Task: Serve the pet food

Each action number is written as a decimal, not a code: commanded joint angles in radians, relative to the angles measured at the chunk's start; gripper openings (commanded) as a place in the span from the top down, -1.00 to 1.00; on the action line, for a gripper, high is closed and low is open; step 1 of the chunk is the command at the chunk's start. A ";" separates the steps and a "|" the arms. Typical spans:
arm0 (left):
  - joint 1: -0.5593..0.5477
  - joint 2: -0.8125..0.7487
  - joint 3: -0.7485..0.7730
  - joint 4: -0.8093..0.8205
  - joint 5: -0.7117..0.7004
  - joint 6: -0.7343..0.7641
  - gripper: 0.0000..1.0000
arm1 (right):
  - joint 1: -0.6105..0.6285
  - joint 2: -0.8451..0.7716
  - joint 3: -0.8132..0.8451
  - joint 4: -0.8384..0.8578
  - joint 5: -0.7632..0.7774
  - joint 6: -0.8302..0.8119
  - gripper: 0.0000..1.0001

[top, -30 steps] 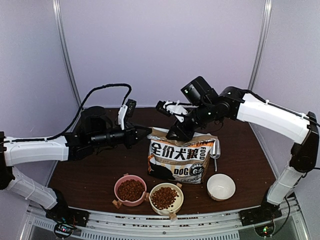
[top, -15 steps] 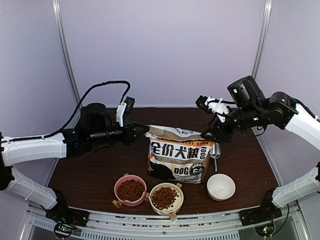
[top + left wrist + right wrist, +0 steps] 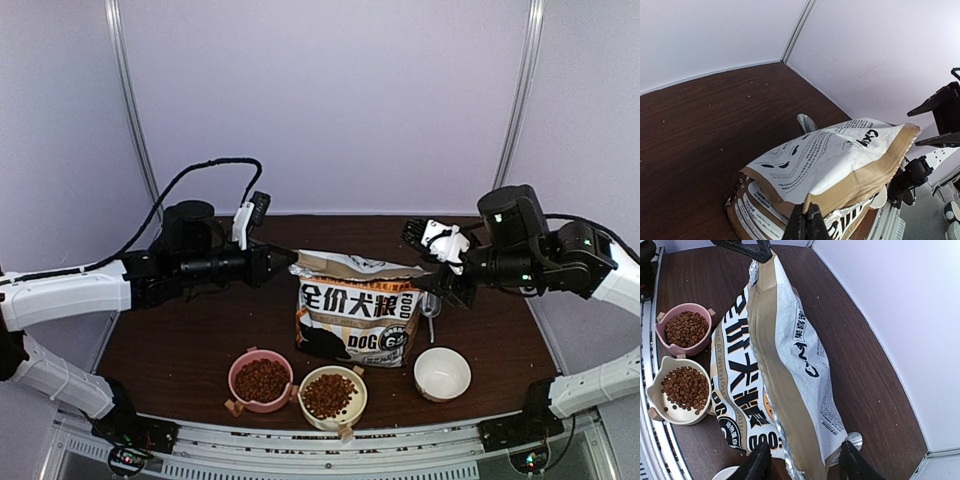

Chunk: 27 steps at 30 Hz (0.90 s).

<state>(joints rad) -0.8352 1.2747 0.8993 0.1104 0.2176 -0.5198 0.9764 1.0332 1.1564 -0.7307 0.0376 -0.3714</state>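
A mostly white printed bag is seen standing upright near the middle of the dark wooden table. Its top left corner is pinched by the left gripper, whose fingers are pressed together on the folded brown band, as the left wrist view shows. The right gripper is held at the bag's top right corner with its jaws spread apart. In the right wrist view the end of the bag lies between the 2 fingers, though it cannot be told whether either finger touches it. The pet food is seen as loose reddish-brown pellets heaped in 2 of the 3 bowls set in a row in front of the bag, near the table's front edge. A full heap is held in the pink bowl on the left, and a thinner layer in the cream bowl just beside it. A white bowl is placed further right, apart from those 2. A shiny metal scoop is seen at the bag's right side, and only part of it is visible past the bag.
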 commanded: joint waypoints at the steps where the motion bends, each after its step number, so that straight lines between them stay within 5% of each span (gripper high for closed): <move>1: 0.011 -0.015 0.055 0.022 -0.036 -0.004 1.00 | 0.041 0.030 0.012 0.049 0.109 -0.077 0.09; 10: 0.011 -0.005 0.072 0.019 -0.025 -0.004 1.00 | 0.122 0.129 0.029 0.079 0.242 -0.150 0.41; 16: 0.011 -0.010 0.082 0.023 -0.025 -0.004 1.00 | 0.188 0.187 -0.033 0.255 0.511 -0.192 0.64; 19: 0.011 -0.030 0.050 0.061 -0.065 -0.014 1.00 | 0.198 0.215 -0.055 0.309 0.639 -0.196 0.97; 27: 0.011 -0.074 -0.028 0.145 -0.239 -0.110 1.00 | 0.203 0.081 -0.183 0.395 0.857 -0.153 1.00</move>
<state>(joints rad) -0.8516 1.2713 0.8982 0.1177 0.1421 -0.5732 1.1961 1.2156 1.0439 -0.3557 0.6506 -0.5652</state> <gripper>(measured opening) 0.012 0.017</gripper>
